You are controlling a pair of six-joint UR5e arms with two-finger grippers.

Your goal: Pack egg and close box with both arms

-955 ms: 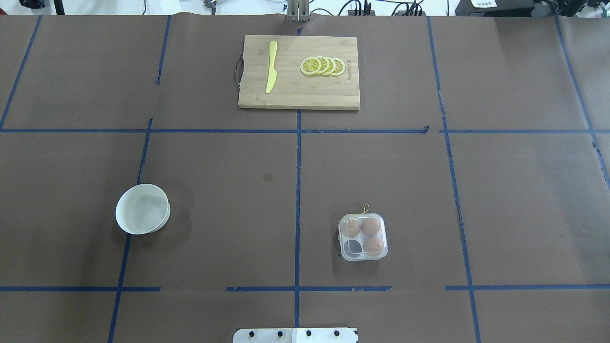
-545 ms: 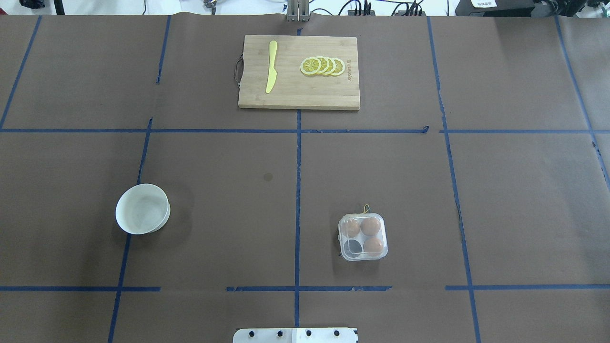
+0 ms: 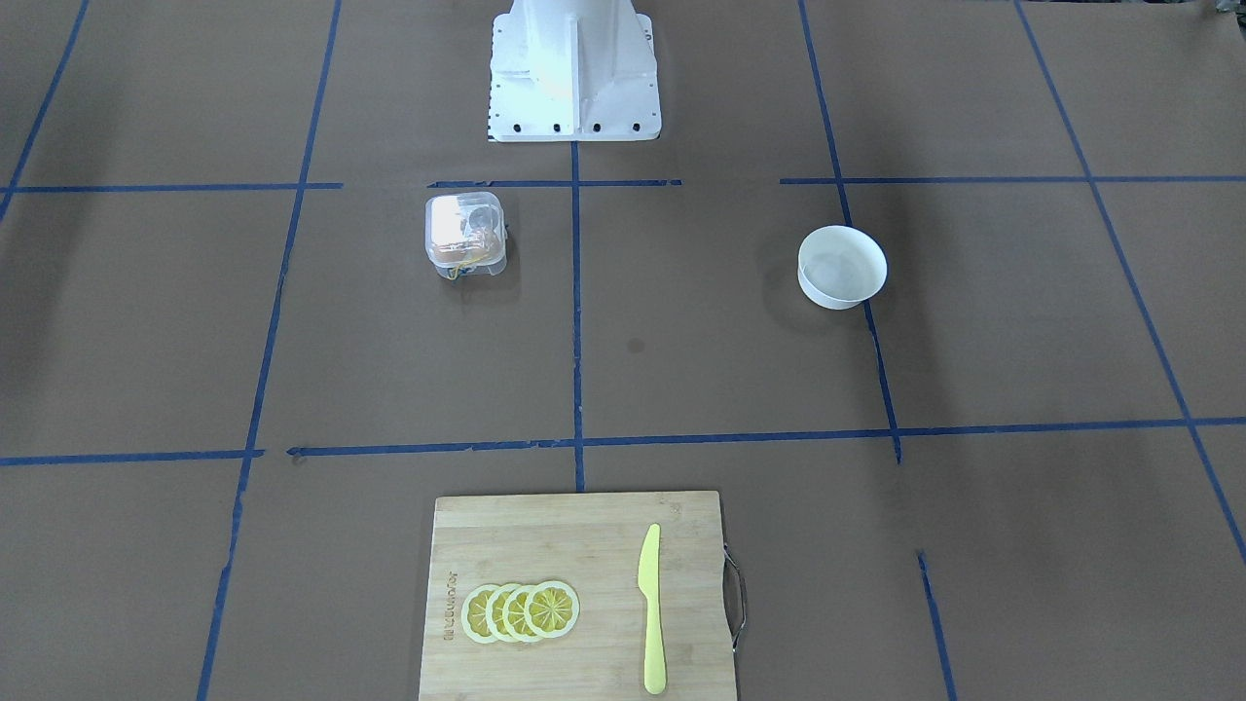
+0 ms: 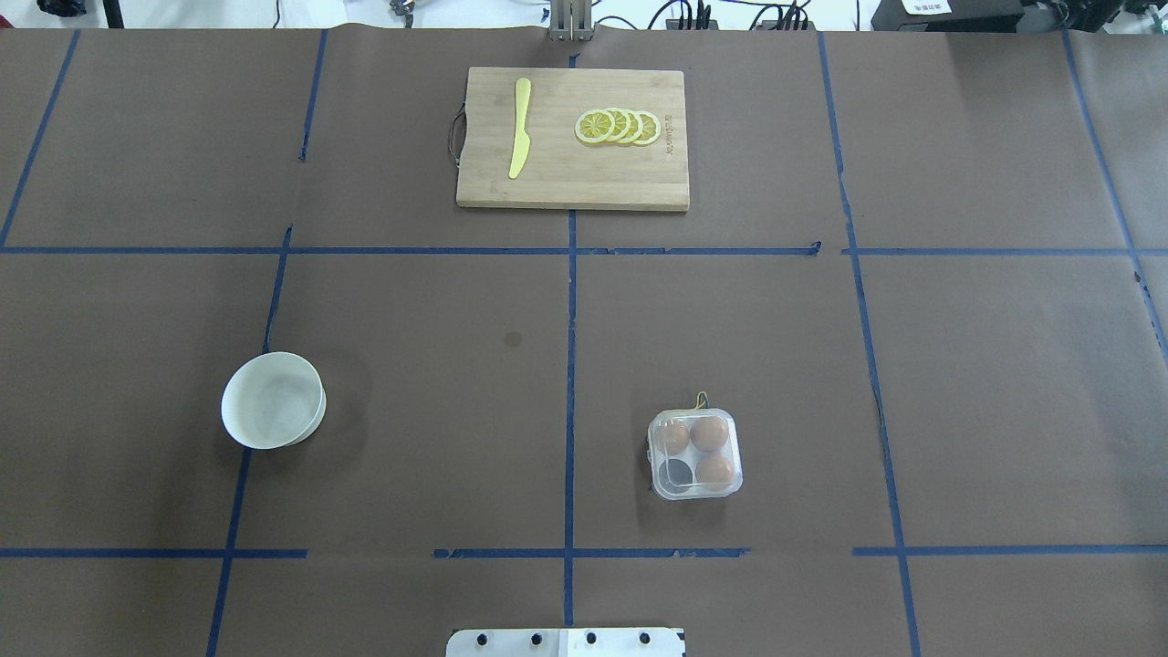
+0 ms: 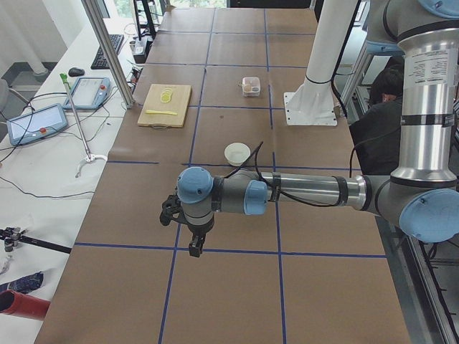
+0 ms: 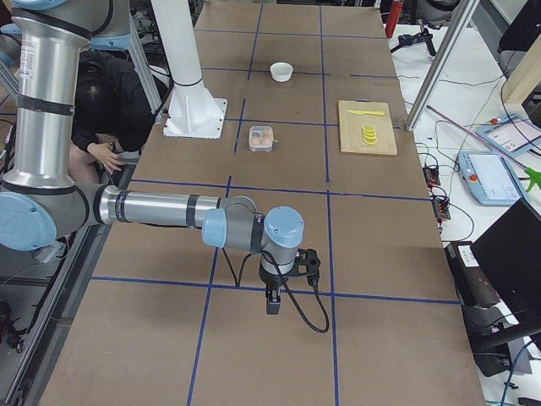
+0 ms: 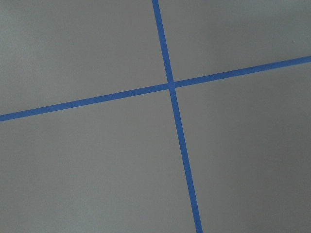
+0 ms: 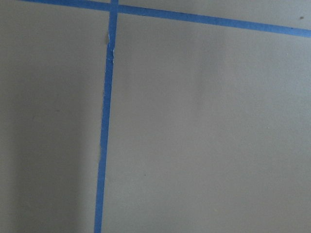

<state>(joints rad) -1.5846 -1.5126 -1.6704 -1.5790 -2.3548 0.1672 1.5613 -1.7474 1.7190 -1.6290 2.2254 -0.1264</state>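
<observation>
The clear plastic box (image 4: 694,453) sits right of the table's centre line, near the robot's base; it also shows in the front view (image 3: 464,231). Three orange-brown eggs (image 4: 709,432) lie in its cups, and the near-left cup (image 4: 677,473) is empty. Its clear lid appears to lie over the cups. My left gripper (image 5: 193,247) hangs over the table's left end, far from the box. My right gripper (image 6: 272,303) hangs over the right end, also far off. I cannot tell whether either is open or shut. Both wrist views show only brown paper and blue tape.
A white bowl (image 4: 272,400) stands on the left half. A wooden cutting board (image 4: 572,187) lies at the far middle with a yellow knife (image 4: 519,128) and lemon slices (image 4: 618,127). The white base plate (image 4: 566,641) is at the near edge.
</observation>
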